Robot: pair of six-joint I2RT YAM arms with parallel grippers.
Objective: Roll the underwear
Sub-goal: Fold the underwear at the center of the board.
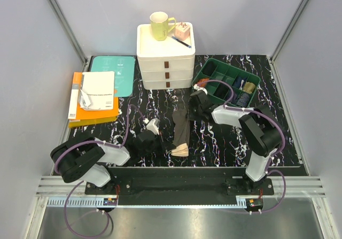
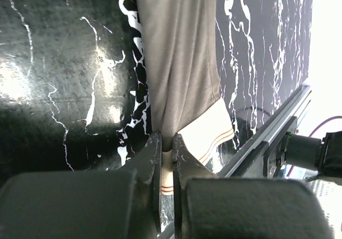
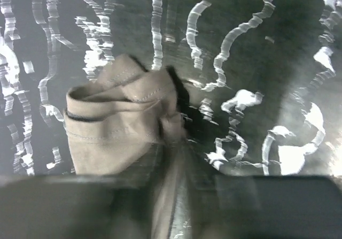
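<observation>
Currently the olive-brown underwear (image 1: 180,129) lies as a long narrow strip on the black marbled table (image 1: 224,143), near its middle. It runs from far to near, with the beige waistband (image 2: 208,132) at the near end, close to the table's front edge.

Left gripper (image 2: 166,156): jaws nearly together, pinching one edge of the waistband. The cloth comes up between the two fingers (image 2: 152,161), and the waistband's thin red stripes show in the gap.

Right gripper (image 1: 195,104): low over the table just beside the strip's far end. The wrist view is blurred. A bunched, stitched hem of the cloth (image 3: 117,126) sits right in front of the fingers. The jaws stand slightly open; I cannot tell whether they hold the cloth.

Surroundings:
- White three-drawer unit (image 1: 165,68) at the far edge, with a yellow-green mug (image 1: 159,25) on top.
- Green divider tray (image 1: 214,68) to the far right, holding sock bundles (image 1: 245,89).
- Stack of books (image 1: 96,97) to the far left.
</observation>
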